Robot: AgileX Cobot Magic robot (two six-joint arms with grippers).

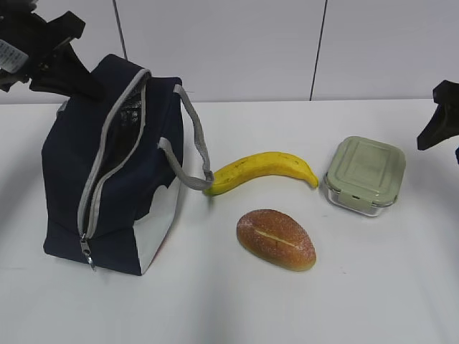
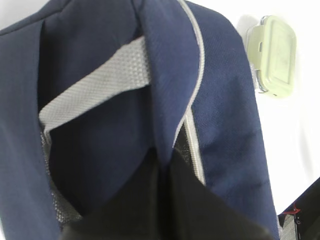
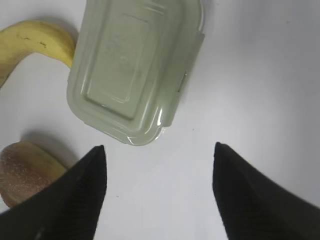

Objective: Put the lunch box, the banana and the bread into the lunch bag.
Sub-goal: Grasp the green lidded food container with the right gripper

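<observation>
The lunch bag (image 1: pixel 115 168) stands on the left of the white table (image 1: pixel 373 287), its zipper undone along the top and down the near end, the opening gaping with dark lining inside. A grey strap handle (image 1: pixel 192 136) loops off its right side and droops to the tabletop, ending just beside the banana's near tip.

The banana (image 1: pixel 262 170) lies to the right of the bag, curved, running left to right. Just nearer than it sits the bread (image 1: pixel 276 239), its pale slit facing up, apart from the banana. The lunch box (image 1: pixel 364 175) rests to the right of the banana, lid on, close to the banana's right tip but not clearly touching.

The left gripper (image 1: pixel 68 68) is at the far upper edge of the bag. In the left wrist view its dark fingers (image 2: pixel 165 210) are pressed together on the navy fabric at the edge of the bag's opening, pinching it.

The right gripper (image 3: pixel 157 190) hangs above the table at the far right of the scene. Its two black fingers (image 3: pixel 75 195) are spread wide with nothing between them, the lunch box (image 3: pixel 135 65) lying just beyond the tips, the banana's end (image 3: pixel 35 45) and the bread (image 3: pixel 25 170) to the left in the right wrist view.
</observation>
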